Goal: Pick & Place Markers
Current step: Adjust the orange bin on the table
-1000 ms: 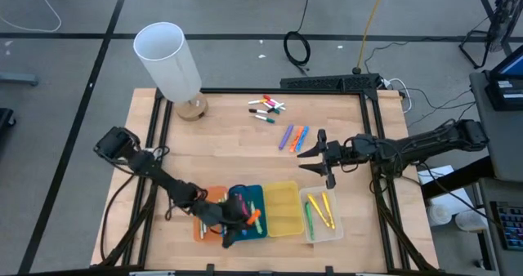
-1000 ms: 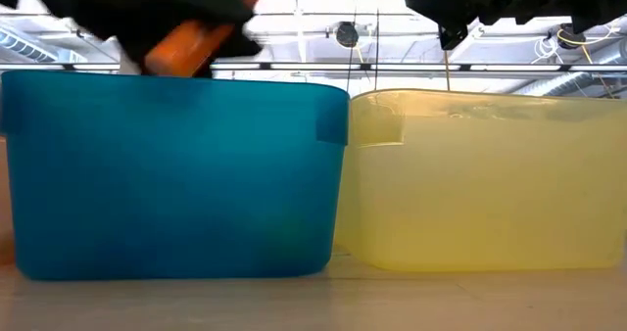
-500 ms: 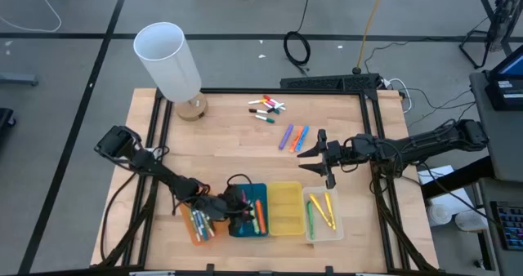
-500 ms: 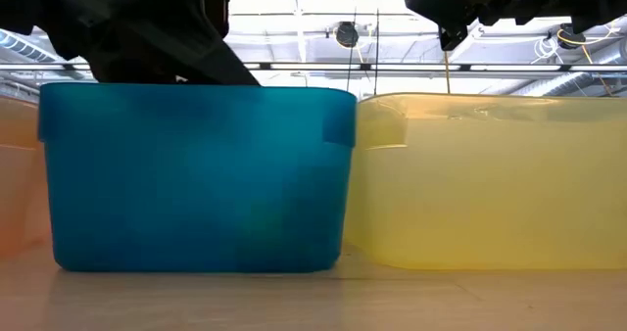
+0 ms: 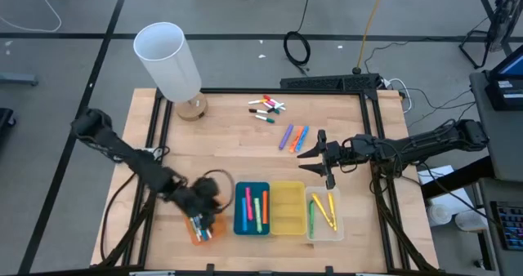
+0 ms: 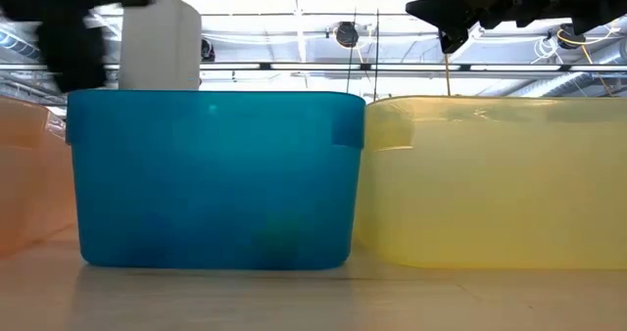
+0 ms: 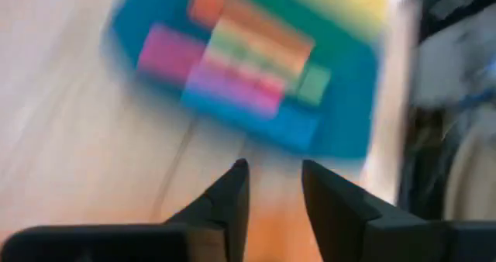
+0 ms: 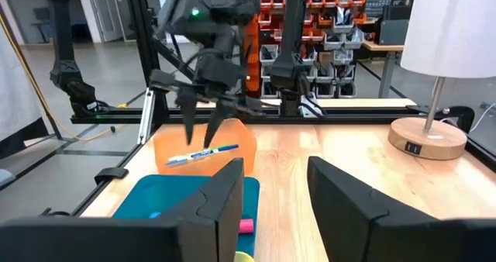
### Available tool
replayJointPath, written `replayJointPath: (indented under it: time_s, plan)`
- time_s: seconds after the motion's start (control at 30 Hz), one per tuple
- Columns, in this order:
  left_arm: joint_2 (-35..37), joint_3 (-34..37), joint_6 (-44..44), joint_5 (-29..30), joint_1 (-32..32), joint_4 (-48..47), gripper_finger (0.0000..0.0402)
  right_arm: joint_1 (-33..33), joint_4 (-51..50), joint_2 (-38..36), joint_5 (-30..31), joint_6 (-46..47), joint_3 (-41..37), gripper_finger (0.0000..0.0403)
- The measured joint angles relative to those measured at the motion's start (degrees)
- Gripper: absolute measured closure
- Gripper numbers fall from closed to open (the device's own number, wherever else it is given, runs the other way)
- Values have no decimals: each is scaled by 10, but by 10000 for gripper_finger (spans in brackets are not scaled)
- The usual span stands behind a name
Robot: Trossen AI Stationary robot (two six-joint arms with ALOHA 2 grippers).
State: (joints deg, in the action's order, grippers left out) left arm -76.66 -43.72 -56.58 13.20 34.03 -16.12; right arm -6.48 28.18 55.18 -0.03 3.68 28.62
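A: Our left gripper [image 5: 204,219] hangs over the orange tray [image 5: 202,229] by the surface's near edge, jaws narrowly parted, empty.

B: The right gripper [image 5: 315,159], jaws apart, should drop onto bare surface just in front of the loose markers [image 5: 293,137] mid-surface.

Markers [image 5: 266,107]: thin pens, scattered in groups. White-bodied cluster with coloured caps loose at desk far edge. Purple, orange, blue trio [image 5: 293,137] side by side, mid-desk. Pink, orange, green ones [image 5: 256,207] lying parallel in blue tray. Green and yellow ones [image 5: 322,211] in clear tray. Several in orange tray [image 5: 201,226], one blue-capped white marker [image 8: 203,153] across its rim. Yellow tray: empty.
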Motion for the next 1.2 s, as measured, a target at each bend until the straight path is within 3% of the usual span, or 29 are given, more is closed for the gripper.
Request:
replayJointPath:
  time_s: [0.1, 0.2, 0.33, 0.43, 0.57, 0.67, 0.93, 1.2]
  plan:
    - [35, 1, -132, -7, 64, -143, 314, 0, 1, 0, 0, 0, 0, 272]
    - [61, 1, -255, -7, 135, -224, 350, 0, 1, 0, 0, 0, 0, 273]
    - [78, 0, -367, -4, 221, -265, 395, 0, 2, 0, 0, 0, 0, 273]
    - [67, 0, -435, -19, 271, -291, 391, 0, 2, 0, 0, 0, 0, 273]
    - [34, 9, -526, -56, 290, -318, 397, 0, 0, 0, 0, 0, 0, 273]
    - [17, 31, -540, -70, 280, -315, 396, 0, -3, 0, 0, 0, 0, 273]
    - [13, 74, -493, -36, 233, -291, 382, 0, -2, 0, 0, 0, 0, 273]
    - [13, 75, -399, 87, 181, -284, 393, 0, -2, 0, 0, 0, 0, 273]
